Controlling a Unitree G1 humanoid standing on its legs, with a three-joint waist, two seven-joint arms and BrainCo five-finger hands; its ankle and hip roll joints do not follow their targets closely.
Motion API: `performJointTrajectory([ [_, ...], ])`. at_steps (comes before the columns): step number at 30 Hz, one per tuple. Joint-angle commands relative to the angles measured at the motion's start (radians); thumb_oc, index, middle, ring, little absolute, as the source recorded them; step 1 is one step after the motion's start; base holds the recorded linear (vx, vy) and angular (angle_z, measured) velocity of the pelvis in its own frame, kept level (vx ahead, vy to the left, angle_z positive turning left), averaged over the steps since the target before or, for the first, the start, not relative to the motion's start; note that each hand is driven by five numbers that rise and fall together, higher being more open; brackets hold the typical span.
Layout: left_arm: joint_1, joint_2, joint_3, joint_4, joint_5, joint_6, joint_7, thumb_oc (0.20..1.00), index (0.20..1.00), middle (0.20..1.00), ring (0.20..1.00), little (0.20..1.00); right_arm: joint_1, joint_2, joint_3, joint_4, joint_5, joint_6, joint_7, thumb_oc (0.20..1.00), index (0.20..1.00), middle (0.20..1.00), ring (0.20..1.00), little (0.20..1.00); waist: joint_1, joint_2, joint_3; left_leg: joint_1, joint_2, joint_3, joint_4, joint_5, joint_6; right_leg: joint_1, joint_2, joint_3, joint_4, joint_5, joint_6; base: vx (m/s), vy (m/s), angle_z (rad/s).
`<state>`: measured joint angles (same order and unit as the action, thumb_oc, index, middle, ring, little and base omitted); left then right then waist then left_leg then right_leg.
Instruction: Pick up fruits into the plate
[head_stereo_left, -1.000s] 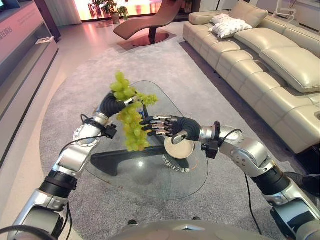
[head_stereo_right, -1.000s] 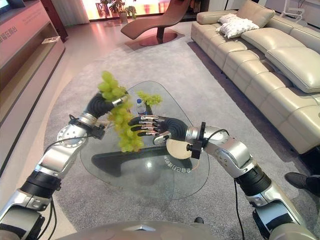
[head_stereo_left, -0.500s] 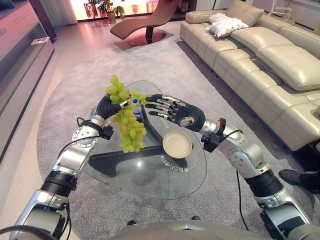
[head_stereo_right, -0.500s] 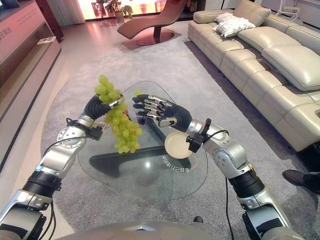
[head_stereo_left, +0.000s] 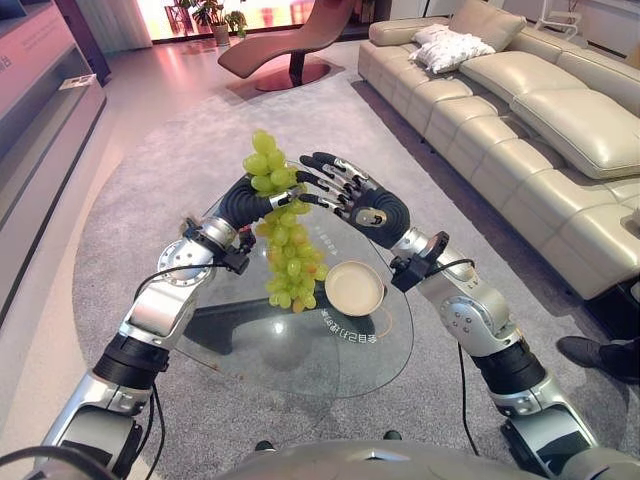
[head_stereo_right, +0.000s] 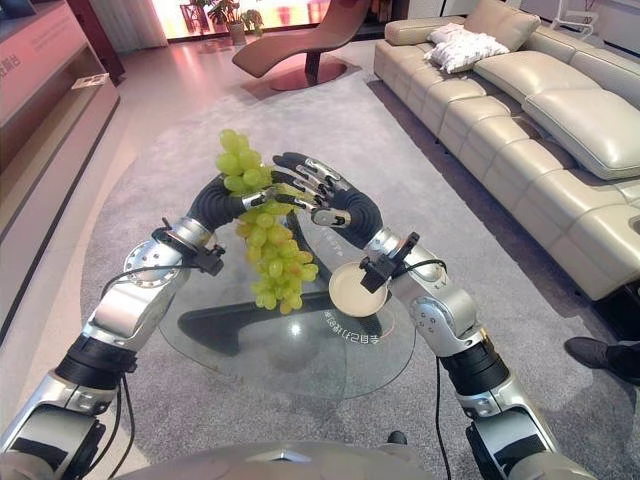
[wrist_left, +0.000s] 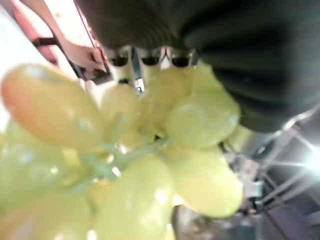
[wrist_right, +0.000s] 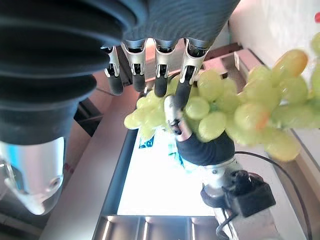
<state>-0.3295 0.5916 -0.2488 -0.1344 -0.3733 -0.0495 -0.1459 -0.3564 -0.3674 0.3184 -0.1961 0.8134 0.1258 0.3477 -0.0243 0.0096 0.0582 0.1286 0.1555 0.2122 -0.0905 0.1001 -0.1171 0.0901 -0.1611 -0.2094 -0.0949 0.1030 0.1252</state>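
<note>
While the left robot hand (head_stereo_left: 262, 196) hangs above the far left part of the rounded triangular glass counter (head_stereo_left: 250, 350), its fingers are curled round the upper stem of a long bunch of pale green grapes (head_stereo_left: 291, 262), grasping it. A small cluster of grapes stands above the fist; the longer part hangs below it, clear of the glass, with its lowest grapes just left of the plate in the head views.

Item, fruit: bunch of green grapes, held in the air by the left robot hand, not yet in the plate. The left wrist view shows the grapes pressed close against that hand's fingers.

Item, plate: small round cream-coloured plate (head_stereo_left: 354, 288), lying flat on the right part of the glass counter, holding nothing. Some print on the glass lies just near of it.

Item, right robot hand (head_stereo_left: 362, 201): raised above the counter, just right of the top of the bunch, fingers spread and nearly straight, released and holding nothing. Its fingertips reach toward the left hand and the grapes' upper cluster; whether they touch the fruit I cannot tell.

Surroundings: grey round carpet (head_stereo_left: 160, 180) under the counter; long cream leather sofa (head_stereo_left: 520, 130) at the right, with a white knitted cushion (head_stereo_left: 445, 50) on its far end; brown curved lounge chair (head_stereo_left: 290, 45) at the far side.
</note>
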Motion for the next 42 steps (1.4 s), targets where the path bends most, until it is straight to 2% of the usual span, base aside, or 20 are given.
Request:
performJointTrajectory([
  [1, -0.158, 0.011, 0.048, -0.09, -0.085, -0.118, 0.032, 0.2, 0.2, 0.2, 0.2, 0.2, -0.054, 0.012, -0.017, -0.028, 0.017, -0.01, -0.004, 1.0, 1.0, 1.0, 1.0, 1.0, 0.01, -0.008, -0.004, -0.006, 0.011, -0.004, 0.047, -0.113, -0.001, 0.043, -0.046, -0.053, 0.048, -0.093, 0.032, 0.0, 0.0, 0.0],
  [7, -0.182, 0.021, 0.057, -0.116, -0.09, -0.151, 0.067, 0.2, 0.2, 0.2, 0.2, 0.2, -0.039, 0.01, -0.008, -0.006, 0.043, 0.017, -0.017, 1.0, 1.0, 1.0, 1.0, 1.0, 0.009, -0.011, -0.008, -0.004, 0.01, -0.009, 0.039, -0.111, 0.0, 0.042, -0.044, -0.052, 0.049, -0.095, 0.03, 0.01, -0.002, 0.03],
  [13, -0.192, 0.035, 0.068, -0.147, -0.083, -0.156, 0.09, 0.2, 0.2, 0.2, 0.2, 0.2, -0.01, 0.012, -0.011, 0.005, 0.059, 0.022, -0.06, 1.0, 1.0, 1.0, 1.0, 1.0, 0.005, -0.011, -0.006, -0.004, 0.011, -0.012, 0.035, -0.108, -0.001, 0.041, -0.042, -0.048, 0.049, -0.094, 0.03, 0.01, -0.004, 0.06],
  [16, -0.19, 0.038, 0.069, -0.151, -0.066, -0.147, 0.095, 0.2, 0.2, 0.2, 0.2, 0.2, -0.003, 0.015, -0.015, 0.005, 0.054, -0.04, -0.119, 1.0, 1.0, 1.0, 1.0, 1.0, 0.003, -0.009, -0.003, -0.004, 0.011, -0.014, 0.034, -0.107, -0.002, 0.04, -0.04, -0.044, 0.049, -0.094, 0.03, 0.0, 0.001, 0.01],
  [19, -0.184, 0.032, 0.068, -0.132, -0.041, -0.105, 0.115, 0.2, 0.2, 0.2, 0.2, 0.2, -0.017, 0.052, -0.041, 0.006, 0.034, -0.208, -0.176, 1.0, 1.0, 1.0, 1.0, 1.0, 0.002, -0.002, -0.002, -0.002, 0.01, -0.016, 0.033, -0.107, -0.001, 0.041, -0.038, -0.042, 0.05, -0.095, 0.029, 0.0, 0.0, 0.0],
  [20, -0.183, 0.029, 0.067, -0.121, -0.027, -0.093, 0.123, 0.2, 0.2, 0.2, 0.2, 0.2, -0.026, 0.067, -0.044, -0.001, 0.025, -0.239, -0.185, 1.0, 1.0, 1.0, 1.0, 1.0, 0.002, 0.0, -0.001, -0.001, 0.008, -0.018, 0.032, -0.107, 0.001, 0.041, -0.037, -0.04, 0.049, -0.095, 0.028, 0.0, 0.0, 0.0],
  [23, -0.176, 0.016, 0.071, -0.081, 0.011, -0.06, 0.138, 0.2, 0.2, 0.2, 0.2, 0.2, -0.038, 0.1, -0.053, -0.028, 0.006, -0.301, -0.179, 1.0, 1.0, 1.0, 1.0, 1.0, 0.004, 0.005, 0.0, -0.002, 0.005, -0.023, 0.032, -0.109, 0.004, 0.041, -0.035, -0.037, 0.05, -0.099, 0.027, 0.0, 0.007, -0.01],
  [27, -0.163, 0.012, 0.087, -0.02, 0.044, -0.044, 0.141, 0.2, 0.2, 0.2, 0.2, 0.2, -0.05, 0.114, -0.066, -0.047, 0.022, -0.322, -0.16, 1.0, 1.0, 1.0, 1.0, 1.0, 0.012, 0.006, -0.002, -0.003, 0.003, -0.027, 0.034, -0.111, 0.005, 0.041, -0.037, -0.04, 0.051, -0.102, 0.026, 0.0, 0.004, -0.01],
  [30, -0.156, 0.016, 0.096, 0.02, 0.054, -0.053, 0.138, 0.2, 0.2, 0.2, 0.2, 0.2, -0.043, 0.111, -0.079, -0.06, 0.026, -0.319, -0.181, 1.0, 1.0, 1.0, 1.0, 1.0, 0.013, 0.003, -0.003, -0.002, 0.002, -0.024, 0.032, -0.113, 0.007, 0.042, -0.038, -0.042, 0.05, -0.101, 0.027, 0.0, 0.0, 0.0],
  [34, -0.158, 0.024, 0.098, 0.025, 0.043, -0.076, 0.118, 0.2, 0.2, 0.2, 0.2, 0.2, -0.029, 0.102, -0.093, -0.046, 0.034, -0.283, -0.187, 1.0, 1.0, 1.0, 1.0, 1.0, 0.011, 0.002, -0.002, -0.005, 0.005, -0.017, 0.034, -0.11, 0.006, 0.04, -0.039, -0.045, 0.048, -0.099, 0.026, 0.0, 0.0, -0.01],
  [40, -0.176, 0.028, 0.076, -0.015, 0.035, -0.086, 0.089, 0.2, 0.2, 0.2, 0.2, 0.2, -0.014, 0.09, -0.057, -0.006, 0.06, -0.154, -0.143, 1.0, 1.0, 1.0, 1.0, 1.0, 0.005, 0.0, 0.003, -0.002, 0.008, -0.008, 0.033, -0.107, 0.005, 0.04, -0.039, -0.043, 0.05, -0.099, 0.026, 0.0, 0.0, 0.0],
  [42, -0.192, 0.033, 0.059, -0.027, 0.037, -0.092, 0.095, 0.2, 0.2, 0.2, 0.2, 0.2, -0.013, 0.078, -0.035, 0.006, 0.077, -0.093, -0.127, 1.0, 1.0, 1.0, 1.0, 1.0, 0.002, -0.002, 0.002, 0.0, 0.008, -0.008, 0.032, -0.107, 0.005, 0.043, -0.039, -0.041, 0.05, -0.101, 0.026, 0.0, 0.0, 0.0],
])
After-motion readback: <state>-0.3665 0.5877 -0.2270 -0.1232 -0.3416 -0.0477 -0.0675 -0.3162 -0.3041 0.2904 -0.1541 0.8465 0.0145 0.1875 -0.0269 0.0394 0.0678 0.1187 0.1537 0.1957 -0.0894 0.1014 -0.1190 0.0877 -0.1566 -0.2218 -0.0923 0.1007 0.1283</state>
